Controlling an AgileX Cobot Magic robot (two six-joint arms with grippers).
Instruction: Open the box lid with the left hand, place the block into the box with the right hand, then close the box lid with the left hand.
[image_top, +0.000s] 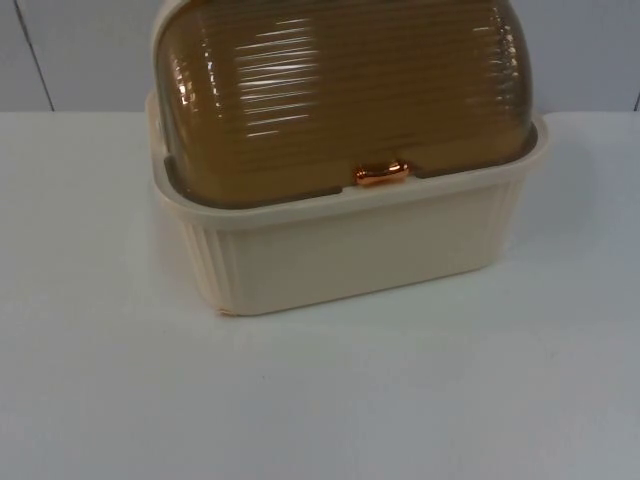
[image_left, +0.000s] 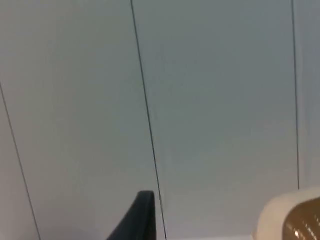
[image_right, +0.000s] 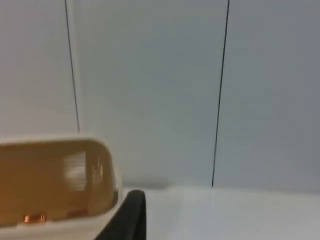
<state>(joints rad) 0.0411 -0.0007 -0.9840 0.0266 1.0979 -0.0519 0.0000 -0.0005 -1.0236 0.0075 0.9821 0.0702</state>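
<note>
No readable text, label, brand, number or sign anywhere. Nothing printed on the cream box (image_top: 350, 255), nothing on its ribbed amber lid (image_top: 340, 95), nothing on the copper-coloured latch (image_top: 381, 173). Blank too: the white counter (image_top: 320, 400) and the grey partition wall (image_left: 210, 100).

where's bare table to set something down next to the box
The white table lies bare in front of the cream box, and in strips along its left and right sides. The back is crowded: the box with its shut amber lid stands near the grey partition wall.
</note>
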